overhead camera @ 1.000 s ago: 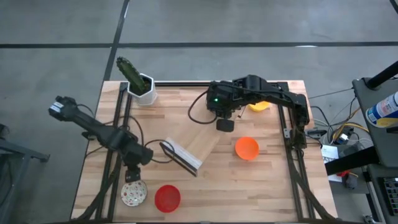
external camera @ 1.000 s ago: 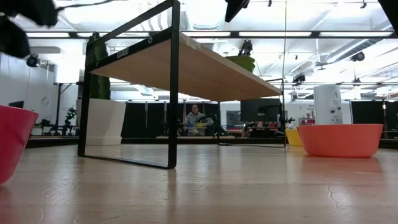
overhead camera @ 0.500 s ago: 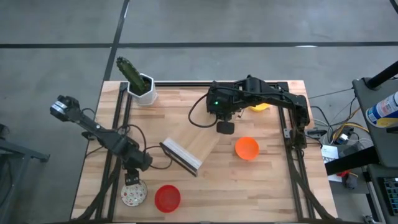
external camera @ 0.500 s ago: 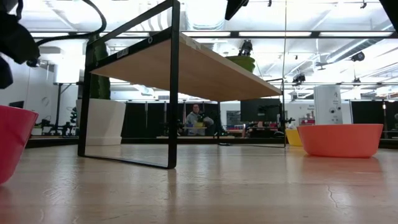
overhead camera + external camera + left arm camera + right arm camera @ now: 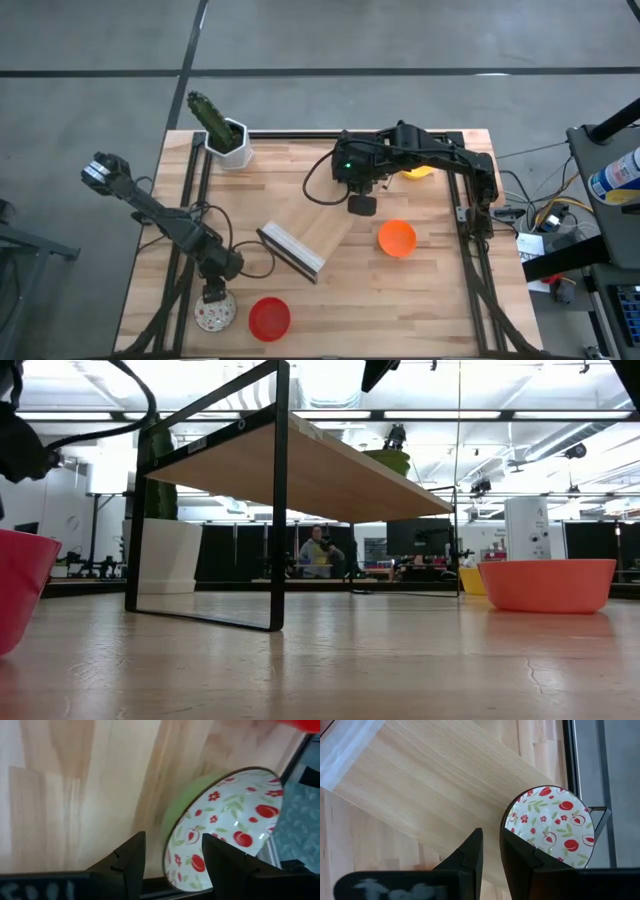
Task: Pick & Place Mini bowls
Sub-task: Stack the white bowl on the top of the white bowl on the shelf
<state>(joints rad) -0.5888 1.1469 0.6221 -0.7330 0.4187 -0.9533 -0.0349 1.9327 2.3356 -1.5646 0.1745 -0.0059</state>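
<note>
- Bowls first: on the light wooden table (image 5: 330,290) we see a white mini bowl with a red-and-green fruit pattern inside (image 5: 215,313) at the front left corner, and a plain red mini bowl (image 5: 269,318) just beside it along the front edge.
- We find the plain orange mini bowl (image 5: 397,239) right of the table's middle, and the yellow mini bowl (image 5: 417,171) near the back right corner, partly hidden under the right arm.
- Our left gripper (image 5: 213,293) hangs over the patterned bowl's back rim; its wrist view shows the dark fingers (image 5: 127,860) spread apart, one either side of that rim (we cannot tell whether they touch it).
- Our right gripper (image 5: 361,202) hovers above the table's middle, its fingers (image 5: 470,857) a narrow gap apart and holding nothing; its wrist view shows a second patterned white mini bowl (image 5: 551,826) below it.
- A black-framed wooden shelf (image 5: 300,246) stands tilted across the middle of the table.
- A white angular pot with a green cactus (image 5: 228,138) sits at the back left corner.
</note>
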